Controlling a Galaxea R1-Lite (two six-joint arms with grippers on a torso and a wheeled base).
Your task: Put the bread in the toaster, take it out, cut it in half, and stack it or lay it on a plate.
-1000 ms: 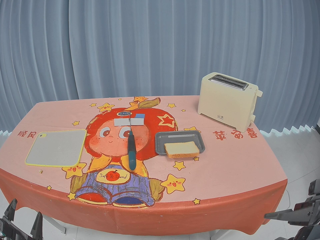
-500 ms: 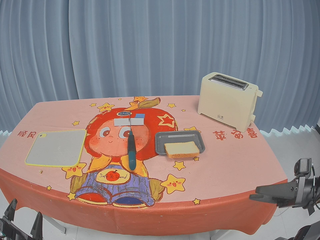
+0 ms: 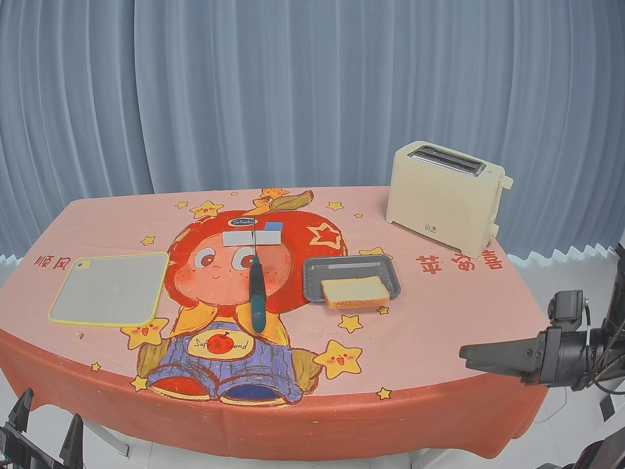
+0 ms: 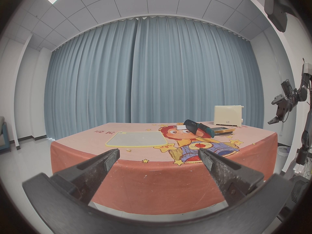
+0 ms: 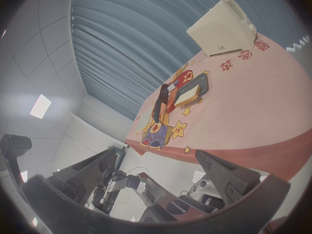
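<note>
By the table's near right corner, the right gripper [image 3: 470, 353] hangs in the air. Its two fingers are spread wide apart and hold nothing. It points sideways, toward the robot's left.

Low down in front of the table's near left side is the left gripper [image 3: 45, 425]. Its fingers are wide apart too, and it holds nothing.

The table [image 3: 456, 320] has a pink cloth with a cartoon apple girl on it. The bread [image 3: 355, 292] is one pale slice. It lies flat on the near right part of a gray tray [image 3: 338, 266], a little right of the middle, and pokes over the tray's near rim. The cream toaster [image 3: 446, 197] stands well behind the tray at the far right, with its slots facing up.

Just left of the tray is the knife [image 3: 258, 294]. Its blue-green handle points at the robot, and its blade reaches a small white and blue block [image 3: 252, 237]. A gray cutting board [image 3: 107, 288] with a yellow edge lies flat on the left side.
</note>
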